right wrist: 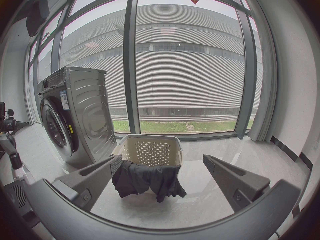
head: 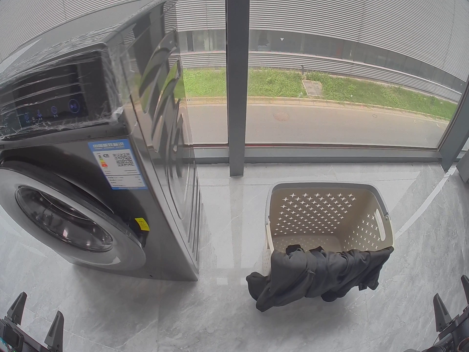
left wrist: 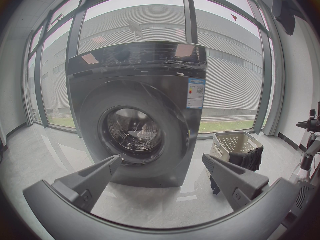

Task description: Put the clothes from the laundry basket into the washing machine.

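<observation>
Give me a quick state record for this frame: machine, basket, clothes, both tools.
washing machine: dark front-loader on the floor, robot's left; round door looks shut
laundry basket: beige, right of the machine, near the window
clothes: one dark garment draped over the basket's near rim, hanging outside
left tool: open, empty, low, in front of the machine
right tool: open, empty, low, nearer the robot than the basket
status: garment not yet grasped

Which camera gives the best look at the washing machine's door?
The left wrist view: it faces the door nearly head-on and whole. The head view looks down on it at a steep slant. The right wrist view sees it far off, nearly edge-on.
</observation>
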Tool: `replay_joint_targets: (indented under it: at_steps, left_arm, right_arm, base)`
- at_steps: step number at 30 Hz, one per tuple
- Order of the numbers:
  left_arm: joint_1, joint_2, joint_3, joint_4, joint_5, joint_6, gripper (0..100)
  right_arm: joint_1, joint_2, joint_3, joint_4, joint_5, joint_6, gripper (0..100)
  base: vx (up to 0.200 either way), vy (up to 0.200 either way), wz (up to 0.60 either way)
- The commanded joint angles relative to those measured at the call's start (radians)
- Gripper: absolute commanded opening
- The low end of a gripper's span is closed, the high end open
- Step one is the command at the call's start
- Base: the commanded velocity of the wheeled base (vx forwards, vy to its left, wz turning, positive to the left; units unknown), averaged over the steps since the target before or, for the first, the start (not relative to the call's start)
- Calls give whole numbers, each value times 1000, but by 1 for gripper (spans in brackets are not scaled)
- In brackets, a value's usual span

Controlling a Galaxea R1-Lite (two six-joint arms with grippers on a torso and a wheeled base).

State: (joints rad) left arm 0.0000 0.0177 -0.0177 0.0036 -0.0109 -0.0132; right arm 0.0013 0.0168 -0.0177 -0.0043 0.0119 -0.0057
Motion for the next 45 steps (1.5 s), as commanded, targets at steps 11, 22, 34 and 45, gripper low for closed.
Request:
replay_joint_targets:
  at_steps: [11, 22, 34, 45]
  left_arm:
    - [0, -16, 16, -1, -1, -1, 100]
    - [2, -16, 16, -1, -1, 1, 100]
    - [0, -16, 16, 1, -1, -2, 100]
    - [0, -16, 16, 1, -1, 1, 100]
  right_arm:
    - [0, -1, 18, 0, 0, 0, 100]
    - [0, -1, 18, 0, 0, 0, 100]
    - [0, -1, 18, 0, 0, 0, 100]
    - [0, -1, 18, 0, 0, 0, 100]
  base:
    - [0, 200, 0]
    - [0, 145, 0]
    - [-50, 0, 0]
    - [-182, 0, 0]
